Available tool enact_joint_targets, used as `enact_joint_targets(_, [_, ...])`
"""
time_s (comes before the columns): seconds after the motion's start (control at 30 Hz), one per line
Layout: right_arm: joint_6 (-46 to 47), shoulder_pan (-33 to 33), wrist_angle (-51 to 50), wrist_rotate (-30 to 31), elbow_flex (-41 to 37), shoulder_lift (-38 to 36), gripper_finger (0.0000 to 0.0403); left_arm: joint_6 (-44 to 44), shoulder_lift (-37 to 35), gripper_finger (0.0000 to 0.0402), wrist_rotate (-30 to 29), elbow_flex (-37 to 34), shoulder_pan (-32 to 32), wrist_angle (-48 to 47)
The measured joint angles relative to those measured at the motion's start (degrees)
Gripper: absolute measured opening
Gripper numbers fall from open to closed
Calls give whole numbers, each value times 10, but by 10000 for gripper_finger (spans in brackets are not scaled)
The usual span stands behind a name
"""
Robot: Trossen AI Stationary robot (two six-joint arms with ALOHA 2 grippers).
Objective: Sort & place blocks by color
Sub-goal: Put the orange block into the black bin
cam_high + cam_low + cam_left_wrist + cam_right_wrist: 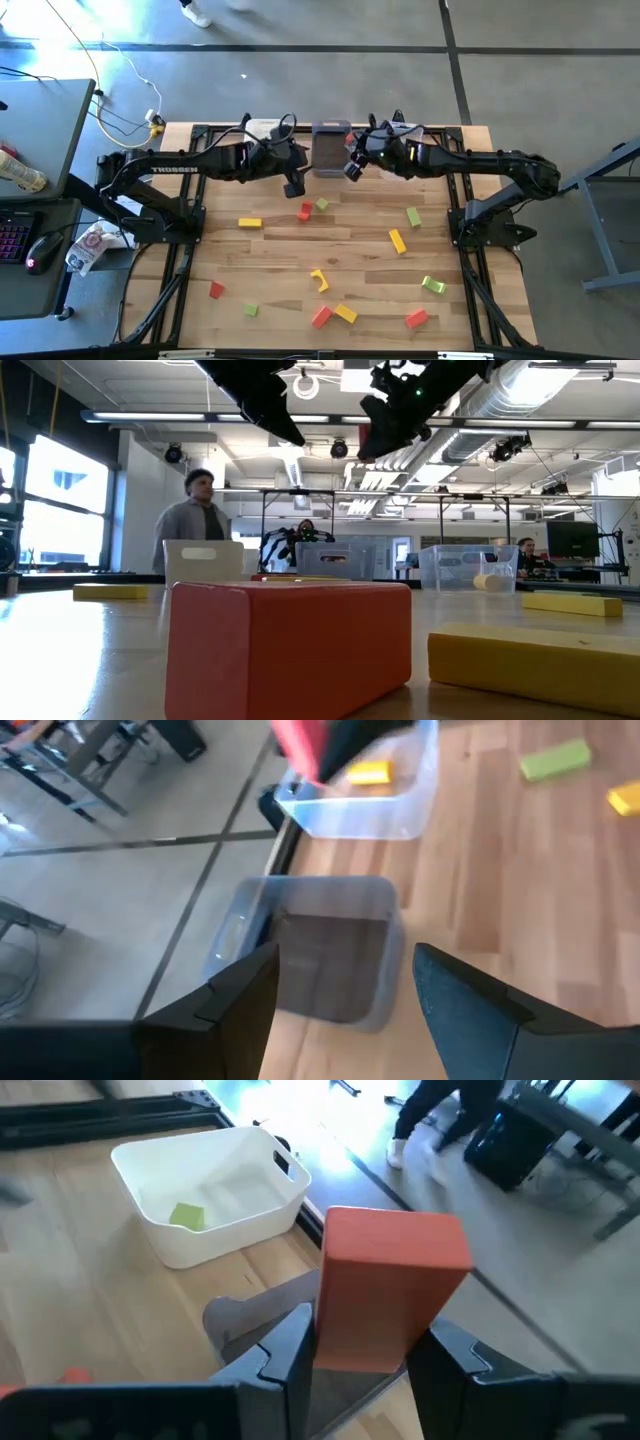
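Note:
My right gripper (pixel 370 1345) is shut on a red block (pixel 392 1275) and hangs over the dark grey bin (pixel 262 1320) at the table's far edge. My left gripper (pixel 345 970) hangs open and empty just left of it, off the left edge of the same bin (pixel 330 955). The white bin (pixel 215 1190) holds a green block (pixel 187 1215). The clear bin (pixel 395 805) holds a yellow block (pixel 368 773). Red, yellow and green blocks lie loose on the table, among them a red one (pixel 305 211) and a yellow one (pixel 249 222). My right gripper pinches the red block between its two fingers by two opposite side faces (pixel 330 1335), at its near end. The fingers slant downward from the table's right. The block juts out beyond the fingertips, clear of the table and above the dark grey bin.
The three bins stand in a row along the far edge, the dark grey one (pixel 328 150) in the middle. Loose blocks are scattered over the middle and near parts of the table, such as a yellow angled one (pixel 319 280). People are in the room beyond.

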Motion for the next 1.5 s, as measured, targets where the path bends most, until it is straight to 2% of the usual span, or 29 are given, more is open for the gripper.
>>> enact_joint_targets(0.3, [39, -63, 7, -112, 0, 32, 107, -32, 0, 216, -1, 0, -38, -37])
enact_joint_targets(0.6, [39, -90, 50, -155, 0, 112, 107, -53, 0, 216, -1, 0, -59, -74])
enact_joint_targets(1.1, [53, -95, 70, -159, 0, 188, 110, -71, 0, 216, 1, 0, -59, -93])
enact_joint_targets(1.5, [58, -96, 71, -174, 0, 212, 110, -78, 0, 216, 11, 0, -59, -99])
